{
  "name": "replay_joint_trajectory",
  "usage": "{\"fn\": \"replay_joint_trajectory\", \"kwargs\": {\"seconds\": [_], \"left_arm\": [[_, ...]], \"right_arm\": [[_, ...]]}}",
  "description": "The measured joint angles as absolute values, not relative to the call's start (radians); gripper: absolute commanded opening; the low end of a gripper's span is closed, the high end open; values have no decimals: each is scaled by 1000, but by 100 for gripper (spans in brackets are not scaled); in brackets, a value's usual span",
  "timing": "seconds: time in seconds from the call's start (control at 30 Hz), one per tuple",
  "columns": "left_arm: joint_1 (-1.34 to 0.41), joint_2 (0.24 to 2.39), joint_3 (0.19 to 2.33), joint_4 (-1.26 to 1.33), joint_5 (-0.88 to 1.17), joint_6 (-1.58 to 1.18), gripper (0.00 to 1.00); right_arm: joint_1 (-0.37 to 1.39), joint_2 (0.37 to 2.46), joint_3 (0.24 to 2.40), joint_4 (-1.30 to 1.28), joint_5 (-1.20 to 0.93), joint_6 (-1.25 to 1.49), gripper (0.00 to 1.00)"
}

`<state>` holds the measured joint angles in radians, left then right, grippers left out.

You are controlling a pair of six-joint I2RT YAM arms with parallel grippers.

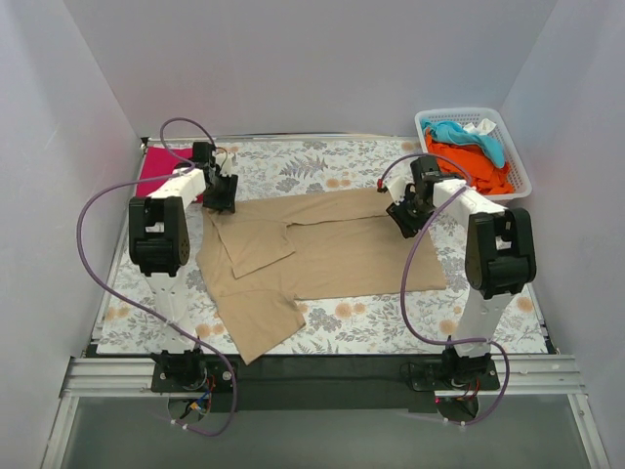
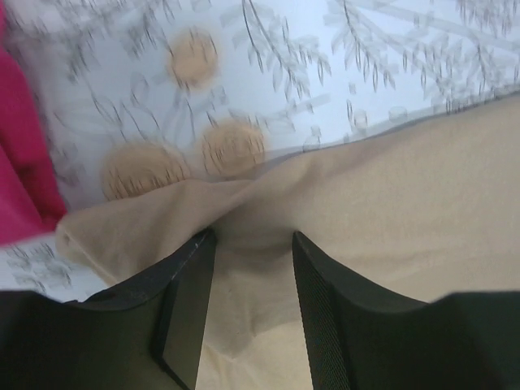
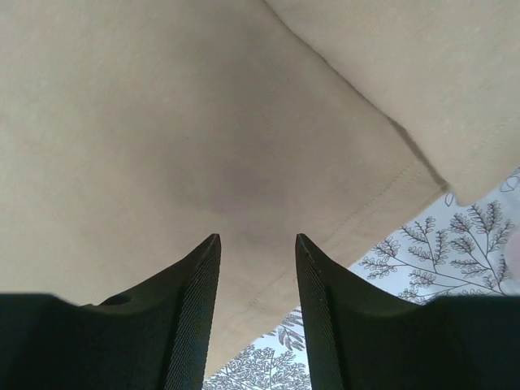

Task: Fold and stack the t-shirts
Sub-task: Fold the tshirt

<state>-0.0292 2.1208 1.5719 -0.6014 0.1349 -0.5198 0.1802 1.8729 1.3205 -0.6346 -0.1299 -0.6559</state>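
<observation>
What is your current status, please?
Left end effector open, right end effector open, both at far edge of tan t-shirt. Shirt partly folded. Nothing blocking.

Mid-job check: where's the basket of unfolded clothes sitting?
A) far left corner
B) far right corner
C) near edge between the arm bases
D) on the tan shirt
B: the white basket, with orange clothing inside, sits at the table's far right corner.

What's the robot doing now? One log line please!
tan t-shirt: partly folded | left jaws: open at far-left corner | right jaws: open at hem
</observation>
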Motion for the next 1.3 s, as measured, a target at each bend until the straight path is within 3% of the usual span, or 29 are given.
{"fn": "replay_joint_trajectory", "kwargs": {"seconds": [0.1, 0.17, 0.2, 0.27, 0.37, 0.6, 0.73, 1.03, 1.3], "left_arm": [[-21, 2187, 1674, -612, 146, -511, 45], [-16, 2217, 1731, -633, 179, -496, 47], [-14, 2221, 1747, -641, 203, -485, 55], [-10, 2205, 1745, -665, 276, -451, 57], [-4, 2111, 1674, -693, 384, -392, 57], [22, 1566, 1356, -871, 561, -143, 53], [35, 1358, 1182, -967, 566, -17, 53], [35, 1308, 987, -1084, 523, 56, 53], [35, 1285, 974, -1082, 516, 50, 53]], "right_arm": [[171, 1852, 1329, -656, -149, -681, 51], [168, 1831, 1336, -669, -167, -703, 61], [165, 1813, 1338, -682, -177, -717, 64], [162, 1768, 1336, -713, -194, -757, 65], [161, 1665, 1305, -746, -226, -810, 63], [169, 1321, 1049, -816, -248, -937, 49], [181, 1237, 902, -840, -225, -977, 48], [204, 1167, 660, -780, -129, -1028, 48], [204, 1177, 638, -676, -59, -1055, 46]]}}
